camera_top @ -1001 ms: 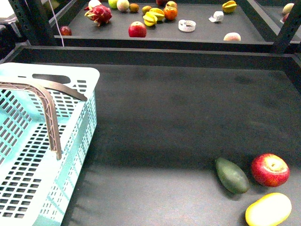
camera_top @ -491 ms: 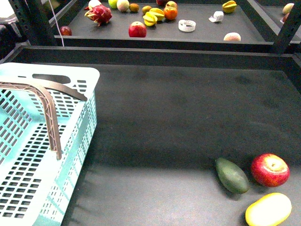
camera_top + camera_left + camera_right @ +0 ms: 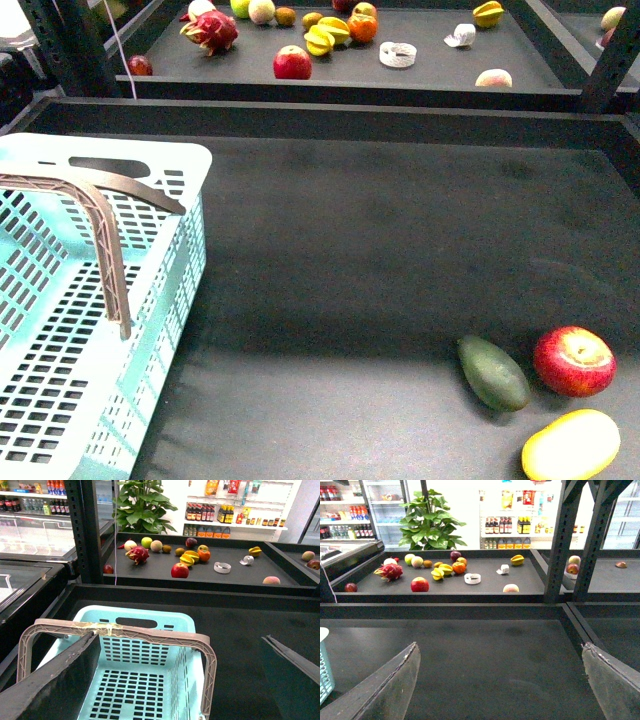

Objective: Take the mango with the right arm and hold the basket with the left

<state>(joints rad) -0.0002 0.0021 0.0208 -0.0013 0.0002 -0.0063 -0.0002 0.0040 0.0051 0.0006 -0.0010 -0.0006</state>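
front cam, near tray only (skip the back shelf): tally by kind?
basket: 1
mango: 1
red apple: 1
dark green fruit: 1
Total: 4

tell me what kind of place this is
Most likely a grocery store, or a mock-up of one. Shelves of bottled drinks line the back wall, loose fruit lies on a dark display tray, and a shopping basket sits in front.
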